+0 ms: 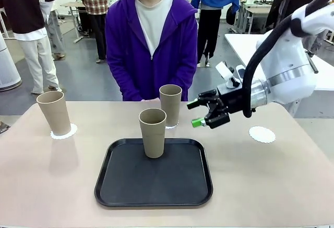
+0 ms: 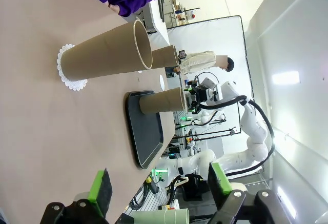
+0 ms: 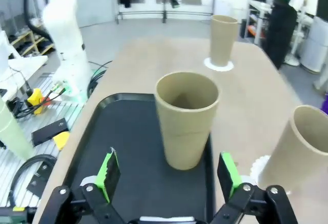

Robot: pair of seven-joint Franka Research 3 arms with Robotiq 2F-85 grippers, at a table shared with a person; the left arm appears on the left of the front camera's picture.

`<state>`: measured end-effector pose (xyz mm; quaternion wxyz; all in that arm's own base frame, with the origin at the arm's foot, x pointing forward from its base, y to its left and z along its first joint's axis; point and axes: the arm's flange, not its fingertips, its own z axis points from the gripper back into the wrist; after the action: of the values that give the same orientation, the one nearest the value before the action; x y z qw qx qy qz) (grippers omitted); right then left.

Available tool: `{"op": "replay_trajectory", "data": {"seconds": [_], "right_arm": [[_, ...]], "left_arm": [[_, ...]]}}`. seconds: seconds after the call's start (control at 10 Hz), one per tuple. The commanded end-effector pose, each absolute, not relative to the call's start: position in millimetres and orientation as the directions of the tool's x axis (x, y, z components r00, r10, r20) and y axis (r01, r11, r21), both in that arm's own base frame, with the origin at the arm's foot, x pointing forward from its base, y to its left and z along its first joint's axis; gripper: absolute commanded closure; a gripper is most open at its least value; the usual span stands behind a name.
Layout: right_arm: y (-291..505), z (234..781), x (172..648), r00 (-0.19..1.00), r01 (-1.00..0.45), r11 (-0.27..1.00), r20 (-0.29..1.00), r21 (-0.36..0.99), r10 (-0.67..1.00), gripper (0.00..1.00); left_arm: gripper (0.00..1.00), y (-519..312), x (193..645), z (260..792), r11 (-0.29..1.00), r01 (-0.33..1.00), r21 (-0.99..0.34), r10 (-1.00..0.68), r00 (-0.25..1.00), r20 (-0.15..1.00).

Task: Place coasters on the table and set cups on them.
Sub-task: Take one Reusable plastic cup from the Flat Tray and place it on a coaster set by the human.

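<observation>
Two cups are already seated. The left cup (image 1: 54, 112) is set on the left coaster (image 1: 65, 132) at the table's (image 1: 271, 186) left end. The far cup (image 1: 170, 104) is placed at the far middle, before the person (image 1: 151, 45), with a sliver of white showing under its base. The third cup (image 1: 152, 132) stands upright on the black tray (image 1: 156, 183). A bare coaster (image 1: 262, 134) lies on the table to the right, presumably meant for it.

The right gripper (image 1: 194, 114) is held level at cup height, just beside the third cup and apart from it. Its jaws are spread wide with nothing between them. This posture is judged to be an approach for a grasp from the side, around the cup's wall.

In the right wrist view the third cup is seen centred ahead of the green pads (image 3: 108, 175), an alignment the front view cannot confirm. In the left wrist view the left gripper (image 2: 159, 185) is found equally wide and empty, hanging over the table's left end with the left cup ahead of it. Its height above the table cannot be judged well from that tilted view.
</observation>
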<state>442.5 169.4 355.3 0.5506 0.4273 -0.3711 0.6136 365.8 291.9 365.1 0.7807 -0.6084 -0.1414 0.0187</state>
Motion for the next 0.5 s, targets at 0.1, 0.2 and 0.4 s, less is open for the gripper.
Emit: {"op": "replay_trajectory", "data": {"seconds": [0.1,0.2,0.4], "right_arm": [[185,333,459,-0.062,-0.988,-0.151,0.930,-0.007,0.363,0.00],[195,321,460,-0.091,-0.992,-0.117,0.918,-0.049,0.386,0.00],[214,306,464,-0.098,-0.991,-0.126,0.908,-0.050,0.407,0.00]], "left_arm": [[0.00,292,364,367,0.260,0.142,-0.955,0.204,0.959,0.198],[0.00,292,364,367,0.260,0.142,-0.955,0.204,0.959,0.198],[0.00,292,364,367,0.260,0.142,-0.955,0.204,0.959,0.198]]}}
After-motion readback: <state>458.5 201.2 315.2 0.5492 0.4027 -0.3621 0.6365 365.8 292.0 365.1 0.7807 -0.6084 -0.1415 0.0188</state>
